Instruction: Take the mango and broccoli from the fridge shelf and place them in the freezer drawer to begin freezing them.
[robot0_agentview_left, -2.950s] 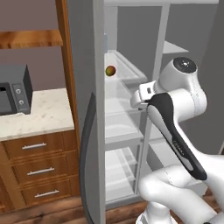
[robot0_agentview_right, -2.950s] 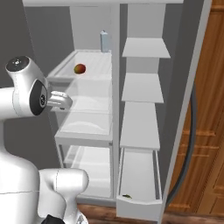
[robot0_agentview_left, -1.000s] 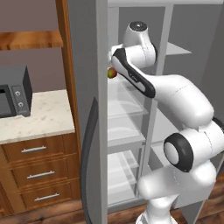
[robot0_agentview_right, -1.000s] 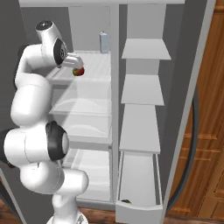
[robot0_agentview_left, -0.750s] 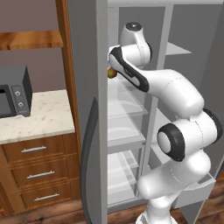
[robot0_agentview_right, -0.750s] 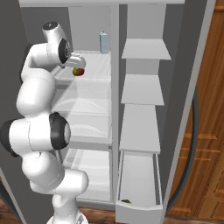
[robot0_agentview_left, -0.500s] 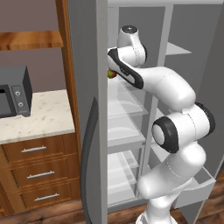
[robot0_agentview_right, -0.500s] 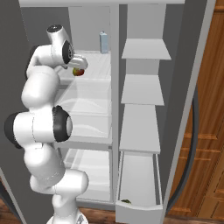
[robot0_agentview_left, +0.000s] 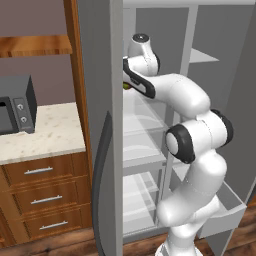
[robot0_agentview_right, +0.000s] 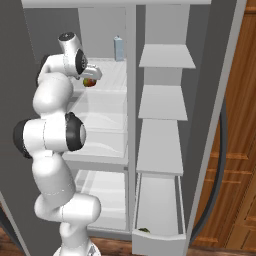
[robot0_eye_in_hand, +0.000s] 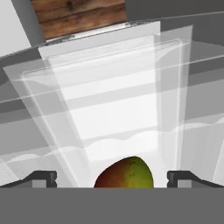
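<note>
Gripper (robot0_eye_in_hand: 112, 178) spread wide, holding nothing, astride the mango (robot0_eye_in_hand: 124, 172) on the fridge shelf (robot0_agentview_right: 111, 75). Beyond it a bottle (robot0_agentview_right: 119, 48); far below, freezer drawer (robot0_agentview_right: 158, 204) open.

The mango (robot0_eye_in_hand: 124, 173) has smooth, softly shiny skin, red-brown running into green. The fridge shelf (robot0_agentview_right: 109, 75) under it looks like pale translucent plastic with fine ribbing, and the bins (robot0_eye_in_hand: 131, 113) seen in the hand view are clear, glassy plastic. The freezer drawer (robot0_agentview_right: 159, 210) is plain matt light grey, like the grey shelves (robot0_agentview_right: 165, 56) above it. The arm (robot0_agentview_left: 185, 95) is glossy white plastic with dark matt joints. The fridge door (robot0_agentview_left: 100, 100) is flat matt grey. Beside it, the counter (robot0_agentview_left: 42, 132) looks like speckled pale stone, the cabinet drawers (robot0_agentview_left: 42, 197) are warm polished wood with brushed metal handles, and the microwave (robot0_agentview_left: 15, 105) is dark and matt.
</note>
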